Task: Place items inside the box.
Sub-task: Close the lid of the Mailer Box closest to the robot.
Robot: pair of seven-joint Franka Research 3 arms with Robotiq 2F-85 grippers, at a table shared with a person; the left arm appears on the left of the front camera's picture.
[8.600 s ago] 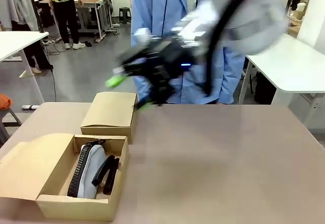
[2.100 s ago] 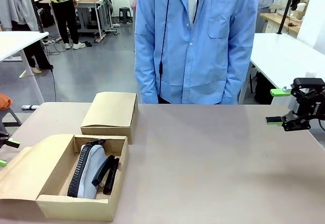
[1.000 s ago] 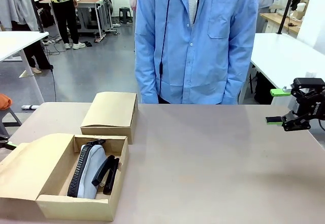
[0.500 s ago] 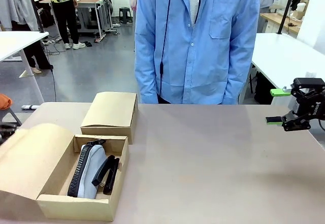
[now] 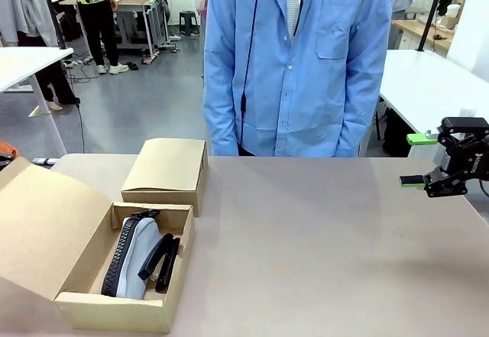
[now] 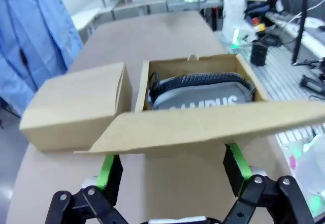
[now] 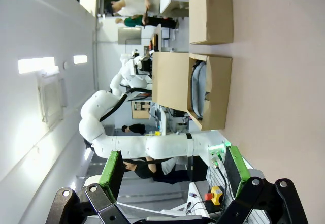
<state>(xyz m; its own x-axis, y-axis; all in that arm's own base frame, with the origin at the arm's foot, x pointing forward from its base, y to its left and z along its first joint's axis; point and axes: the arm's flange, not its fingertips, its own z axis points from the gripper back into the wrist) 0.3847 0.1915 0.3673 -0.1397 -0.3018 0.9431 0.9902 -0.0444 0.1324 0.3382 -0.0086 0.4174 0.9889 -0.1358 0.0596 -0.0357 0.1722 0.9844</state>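
Left claw (image 6: 170,170) sits low behind the cardboard box's lid flap (image 6: 203,127), its green pads apart with the flap edge between or just above them; whether they touch the card I cannot tell. Right claw (image 5: 419,160) hangs at the counter's right edge, fingers spread and empty, well away from the box.

By size: the counter (image 5: 328,245) is widest, with a person in a blue shirt (image 5: 298,62) standing at its far side, hands not visible. Next comes the open box (image 5: 126,306) near the left front corner, its lid flap tilted up and outward on the left. A second, closed cardboard box (image 5: 166,166) lies just behind it. Inside the open box lies the grey zip pencil pouch (image 5: 137,257), white lettering showing on it in the left wrist view, and a black stapler (image 5: 162,262) rests against its right side (both already packed).

The step in hand looks like closing the lid. To do it well, the left claw should swing the flap along the arc of its hinge rather than shove it sideways, since the light box could slide. The stapler stands fairly high, so the lid should come down gently.
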